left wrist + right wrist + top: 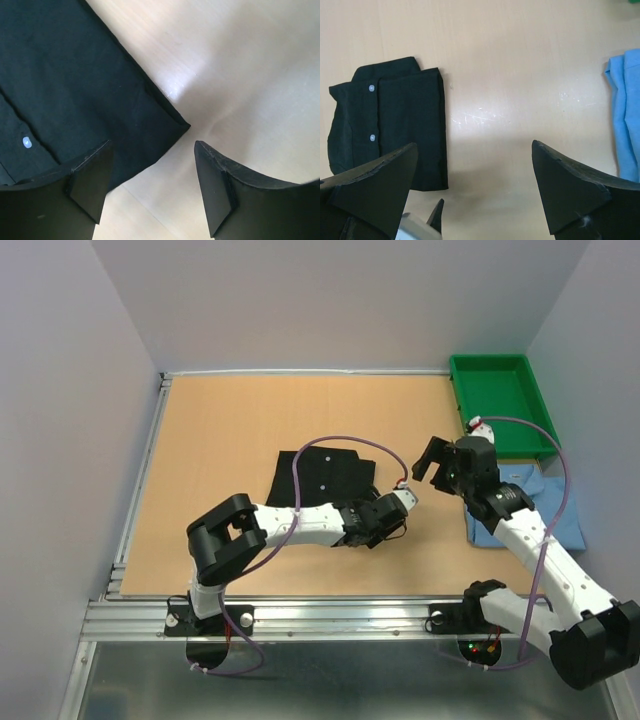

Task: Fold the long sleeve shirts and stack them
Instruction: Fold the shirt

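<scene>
**Both pincers open, two shirts apart**

We see the black shirt (322, 472) lying folded in a neat block on the table (220, 440). Our left pincer (152, 185) hangs right over one corner of it. Its two fingers stand apart and hold nothing. One finger is above the cloth edge and the other is above bare wood. We think it is there because a corner is an easy spot to pinch.

Our right pincer (472, 190) is wide open and empty too. It hangs over bare table. The black shirt lies out past one of its fingers, and the blue shirt (625, 115) lies out past the other. We guess it waits in the middle so it can reach either one. The shirts lie well apart, so the stacking is not done yet.
</scene>
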### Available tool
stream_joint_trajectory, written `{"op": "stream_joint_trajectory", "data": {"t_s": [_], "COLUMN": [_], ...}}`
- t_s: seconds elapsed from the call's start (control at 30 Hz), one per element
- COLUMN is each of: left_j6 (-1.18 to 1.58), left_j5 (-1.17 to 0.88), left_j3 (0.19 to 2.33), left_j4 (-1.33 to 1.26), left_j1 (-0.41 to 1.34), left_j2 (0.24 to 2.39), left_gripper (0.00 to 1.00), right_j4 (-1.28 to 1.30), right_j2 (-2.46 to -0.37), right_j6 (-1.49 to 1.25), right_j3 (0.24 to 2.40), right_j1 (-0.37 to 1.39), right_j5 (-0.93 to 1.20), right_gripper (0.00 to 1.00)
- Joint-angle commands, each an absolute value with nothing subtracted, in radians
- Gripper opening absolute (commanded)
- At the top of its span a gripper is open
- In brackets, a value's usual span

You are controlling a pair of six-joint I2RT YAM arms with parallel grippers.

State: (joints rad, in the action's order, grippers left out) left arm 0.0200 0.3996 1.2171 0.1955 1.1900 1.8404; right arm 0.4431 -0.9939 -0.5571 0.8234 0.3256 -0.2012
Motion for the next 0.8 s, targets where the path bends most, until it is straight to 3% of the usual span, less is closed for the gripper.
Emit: {"op": "stream_joint_trajectory", "data": {"t_s": [0.0, 0.23, 0.63, 0.77], "left_j6": [-0.032, -0.051, -0.067, -0.064], "left_j5": [0.463, 0.459, 0.333, 0.346], "left_j3": [1.284, 1.310, 1.287, 1.278], "left_j4": [0.192, 0.192, 0.193, 0.187], "left_j1": [1.189, 1.189, 1.200, 1.200], "left_j2": [1.857, 1.927, 1.942, 1.948], "left_gripper": [0.71, 0.61, 0.62, 0.57], "right_j4": [0.463, 0.480, 0.483, 0.480], "right_j2": [-0.953, -0.905, -0.933, -0.950], "right_j6": [-0.563, -0.581, -0.610, -0.623], "right_j3": [0.828, 0.804, 0.792, 0.788], "right_j1": [0.316, 0.318, 0.316, 0.316], "right_j5": [-0.248, -0.271, -0.261, -0.249], "right_gripper": [1.00, 1.00, 1.00, 1.00]}}
